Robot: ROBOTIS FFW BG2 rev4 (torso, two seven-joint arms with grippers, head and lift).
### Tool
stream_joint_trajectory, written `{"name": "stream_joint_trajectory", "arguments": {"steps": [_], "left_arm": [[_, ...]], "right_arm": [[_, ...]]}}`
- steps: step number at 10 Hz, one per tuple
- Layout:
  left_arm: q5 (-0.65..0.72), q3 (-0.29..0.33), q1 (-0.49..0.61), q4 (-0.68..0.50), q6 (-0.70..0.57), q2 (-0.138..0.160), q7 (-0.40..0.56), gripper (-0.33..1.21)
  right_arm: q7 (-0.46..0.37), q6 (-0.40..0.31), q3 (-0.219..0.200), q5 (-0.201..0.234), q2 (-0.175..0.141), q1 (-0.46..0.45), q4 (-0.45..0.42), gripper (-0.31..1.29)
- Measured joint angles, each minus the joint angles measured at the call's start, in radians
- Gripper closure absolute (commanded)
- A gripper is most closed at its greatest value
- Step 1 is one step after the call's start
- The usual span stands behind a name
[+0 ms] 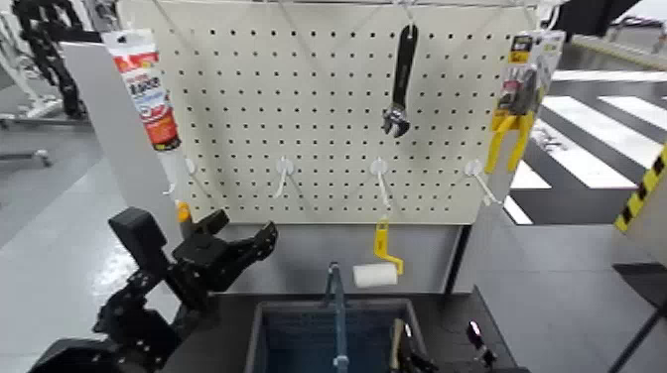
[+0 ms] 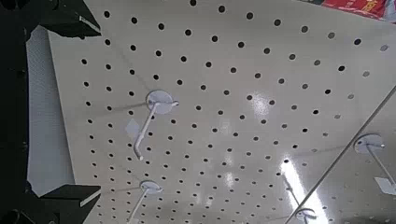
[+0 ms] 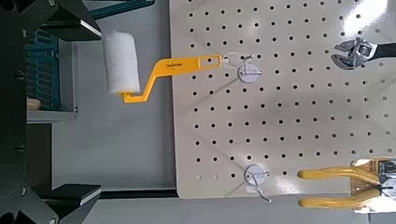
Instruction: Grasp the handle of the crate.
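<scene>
The crate (image 1: 266, 342) is a grey-rimmed bin with a dark blue ribbed inside, at the bottom middle of the head view. Its thin blue-grey handle (image 1: 337, 308) stands upright over the middle. My left gripper (image 1: 250, 233) is open and empty, raised to the left of the crate and above it, facing the pegboard. In the left wrist view its fingers (image 2: 65, 19) frame only pegboard. My right gripper (image 3: 93, 107) is open and empty. The right wrist view shows the crate's edge (image 3: 47, 70) to one side.
A white pegboard (image 1: 328, 109) stands behind the crate with a black wrench (image 1: 399, 84), yellow-handled pliers (image 1: 516, 94), a sealant tube (image 1: 149, 89) and bare hooks. A yellow-handled white paint roller (image 1: 375, 270) hangs just behind the handle; it also shows in the right wrist view (image 3: 121, 63).
</scene>
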Motion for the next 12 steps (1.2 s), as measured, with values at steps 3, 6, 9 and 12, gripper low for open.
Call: {"name": "stream_joint_trajectory", "arguments": {"steps": [3, 6, 9, 12], "left_arm": [[0.030, 0.011, 0.018, -0.008, 0.022, -0.013, -0.009, 0.11], [0.113, 0.029, 0.054, -0.033, 0.111, -0.035, -0.029, 0.11], [0.227, 0.041, 0.076, -0.034, 0.223, -0.040, -0.050, 0.11], [0.348, 0.049, 0.073, -0.014, 0.376, -0.027, -0.074, 0.11]], "right_arm": [[0.000, 0.006, 0.000, -0.004, 0.000, 0.000, 0.000, 0.15], [0.000, 0.018, 0.003, -0.005, -0.002, 0.000, -0.004, 0.15], [0.001, 0.029, 0.005, -0.007, -0.006, -0.002, -0.009, 0.15], [0.003, 0.038, 0.007, -0.007, -0.008, -0.003, -0.012, 0.15]]}}
